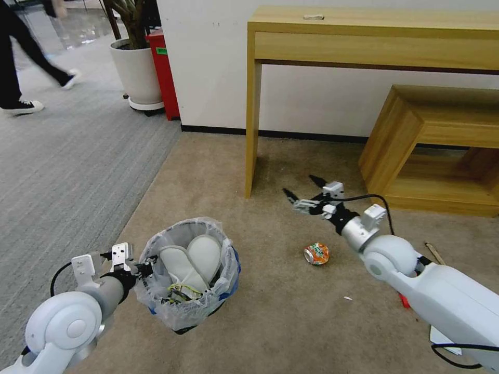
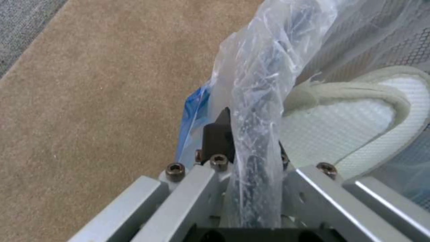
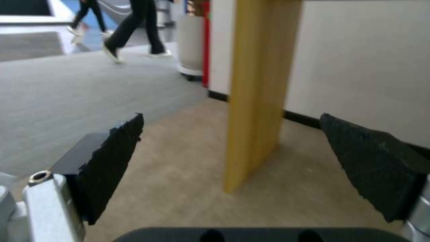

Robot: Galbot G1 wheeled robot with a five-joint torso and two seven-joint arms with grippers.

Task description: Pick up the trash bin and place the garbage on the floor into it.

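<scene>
**Bin held at the rim, can lying on the carpet**

The trash bin (image 1: 188, 275) sits low on the robot's left side over the beige carpet floor (image 1: 270, 311), a small round black one with a crinkly translucent bag liner that has blue patches. Two white slippers (image 1: 189, 259) are already stuffed inside, standing on end side by side, with some smaller litter tucked below them that's too tangled to make out. The left hand (image 1: 143, 267) is pinching the bin's rim on the side nearest the left arm, and in the left wrist view its fingers (image 2: 219, 134) are pressed onto the rim with the bag plastic bunched up between them, a slipper (image 2: 354, 114) just past it.

To the right of the bin, well apart from it, a crushed orange can (image 1: 316, 254) lies on the carpet. The right hand (image 1: 302, 191) hangs above the floor a bit beyond the can, spread wide with nothing in it; the right wrist view shows both black fingers (image 3: 112, 158) far apart, pointing at the leg of the wooden table (image 3: 260, 87).

A wooden stick (image 1: 434, 253) and a bit of a red wrapper (image 1: 404, 300) peek out by the right arm. A low wooden bench (image 1: 436, 150) stands against the wall, and grey striped carpet (image 1: 67, 171) runs along the left.
</scene>
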